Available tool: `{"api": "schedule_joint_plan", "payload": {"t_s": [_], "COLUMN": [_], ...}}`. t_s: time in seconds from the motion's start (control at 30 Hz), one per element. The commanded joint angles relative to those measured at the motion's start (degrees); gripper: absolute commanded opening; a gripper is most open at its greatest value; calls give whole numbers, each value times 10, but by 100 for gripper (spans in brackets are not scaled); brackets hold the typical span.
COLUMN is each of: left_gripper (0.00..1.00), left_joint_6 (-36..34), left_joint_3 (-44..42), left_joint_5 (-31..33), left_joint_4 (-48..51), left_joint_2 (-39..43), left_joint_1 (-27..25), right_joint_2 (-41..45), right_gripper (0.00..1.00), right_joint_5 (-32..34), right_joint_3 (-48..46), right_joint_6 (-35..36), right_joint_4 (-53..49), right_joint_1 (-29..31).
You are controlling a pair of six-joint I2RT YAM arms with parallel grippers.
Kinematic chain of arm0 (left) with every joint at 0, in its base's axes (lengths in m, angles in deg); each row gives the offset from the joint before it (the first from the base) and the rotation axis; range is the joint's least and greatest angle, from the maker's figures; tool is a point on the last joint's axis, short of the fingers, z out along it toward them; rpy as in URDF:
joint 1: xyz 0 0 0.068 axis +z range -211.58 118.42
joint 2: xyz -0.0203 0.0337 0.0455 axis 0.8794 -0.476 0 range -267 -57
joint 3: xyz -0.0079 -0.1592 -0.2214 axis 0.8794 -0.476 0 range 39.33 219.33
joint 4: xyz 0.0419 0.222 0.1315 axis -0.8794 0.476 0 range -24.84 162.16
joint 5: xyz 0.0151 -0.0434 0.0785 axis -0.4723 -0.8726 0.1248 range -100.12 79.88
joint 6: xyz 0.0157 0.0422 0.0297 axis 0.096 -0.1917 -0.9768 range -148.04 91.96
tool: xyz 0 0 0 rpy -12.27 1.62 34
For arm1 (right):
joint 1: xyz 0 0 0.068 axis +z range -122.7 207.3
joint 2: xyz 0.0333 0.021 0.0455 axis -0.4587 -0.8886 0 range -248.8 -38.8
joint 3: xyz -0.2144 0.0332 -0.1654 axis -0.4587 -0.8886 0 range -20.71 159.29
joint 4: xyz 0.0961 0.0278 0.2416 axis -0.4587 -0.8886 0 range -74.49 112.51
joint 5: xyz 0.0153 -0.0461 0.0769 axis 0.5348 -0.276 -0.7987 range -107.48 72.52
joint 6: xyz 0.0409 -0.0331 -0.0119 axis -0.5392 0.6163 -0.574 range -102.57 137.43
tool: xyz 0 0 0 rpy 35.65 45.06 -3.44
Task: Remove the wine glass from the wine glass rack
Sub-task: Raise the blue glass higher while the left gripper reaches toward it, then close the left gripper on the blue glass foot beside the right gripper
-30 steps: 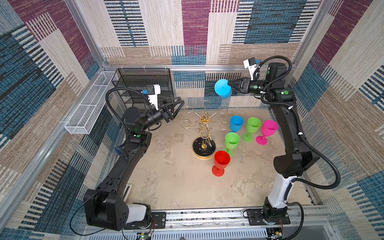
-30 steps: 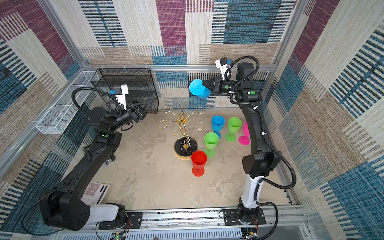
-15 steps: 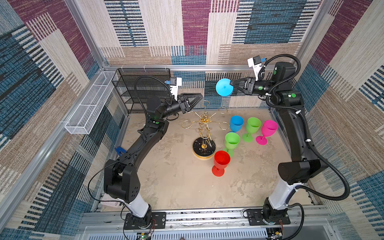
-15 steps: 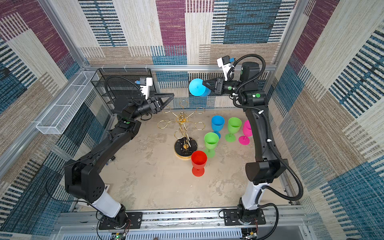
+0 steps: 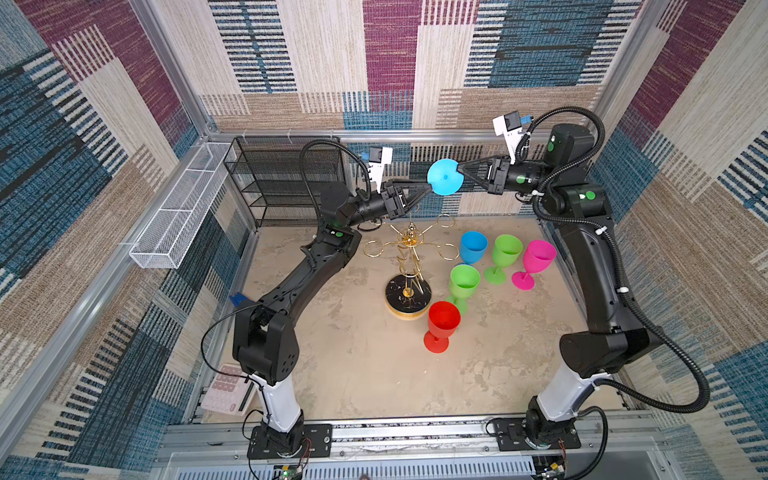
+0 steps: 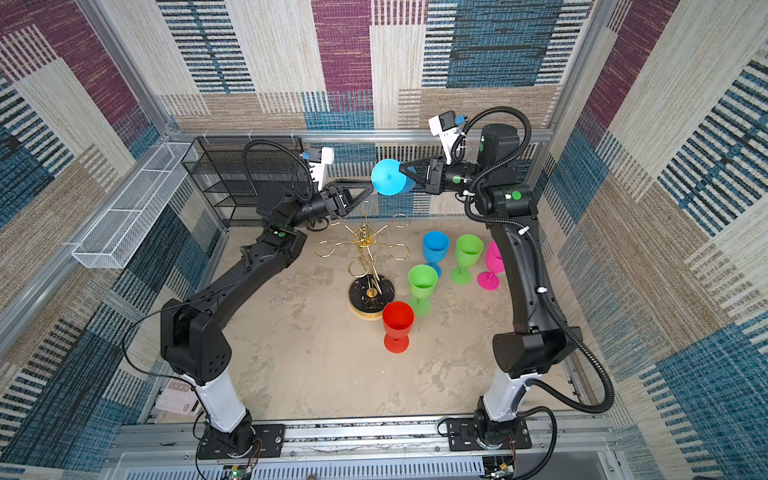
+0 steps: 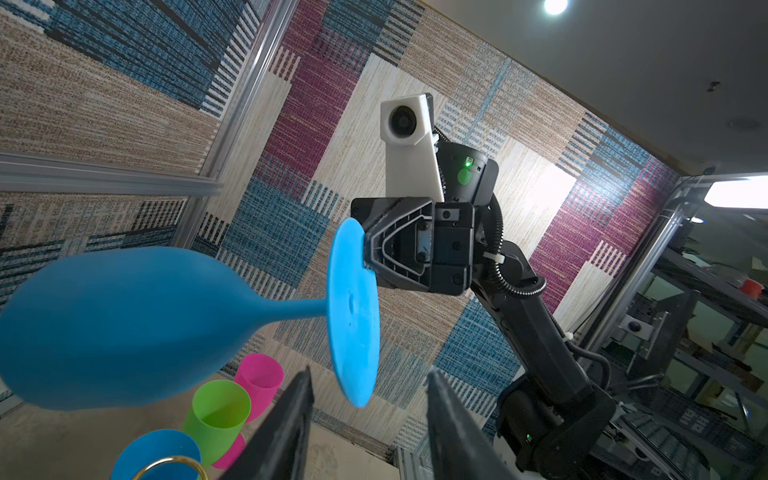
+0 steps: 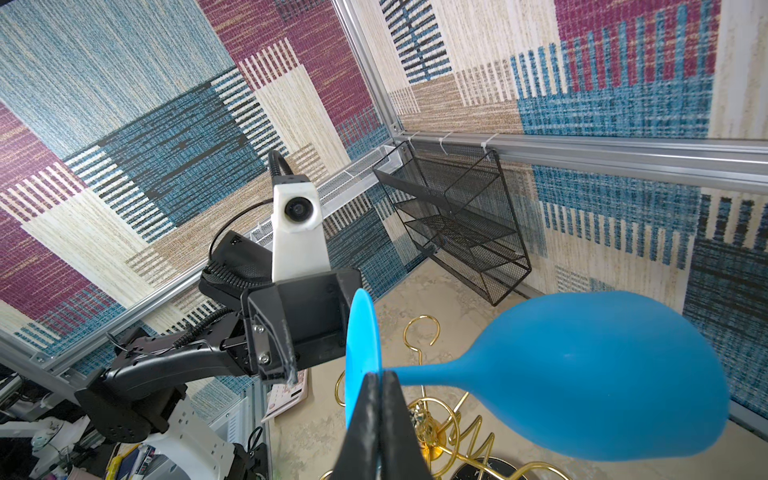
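Our right gripper (image 5: 459, 168) pinched the blue wine glass (image 5: 444, 176) by its foot, aloft over the wine glass rack (image 5: 409, 266) on the mottled beige tabletop (image 5: 365, 374). Our left gripper (image 5: 426, 190) stood half-open beside it, patchwork walls (image 5: 324, 62) around us.

We look steeply down from high above the front rail (image 5: 415, 432) in both top views, far enough back to take in the whole cell, and the two nearly coincide. Our left wrist camera (image 8: 297, 212) sits close under the blue wine glass (image 7: 124, 328), facing up toward the right arm (image 7: 536, 316). Our right wrist camera (image 7: 405, 124) faces back across the same glass, with the wine glass rack (image 8: 436, 419) beneath.
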Motion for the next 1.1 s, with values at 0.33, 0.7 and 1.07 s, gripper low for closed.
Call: {"api": "schedule_joint_plan", "payload": {"t_s": [0.33, 0.7, 1.07], "left_gripper": [31, 0, 0], "left_joint_6": [16, 64, 200], "left_joint_3": [33, 34, 12], "left_joint_5": [1, -14, -32], "left_joint_4": [-20, -62, -92], "left_joint_2": [-20, -19, 11], "left_joint_1": [-16, -17, 16], "right_joint_2": [6, 12, 110], "right_gripper": [0, 0, 78], "right_joint_5": [13, 31, 125], "right_joint_3": [-9, -21, -127], "right_joint_6": [14, 19, 63], "right_joint_4": [12, 13, 71], "right_joint_1": [25, 41, 41]}}
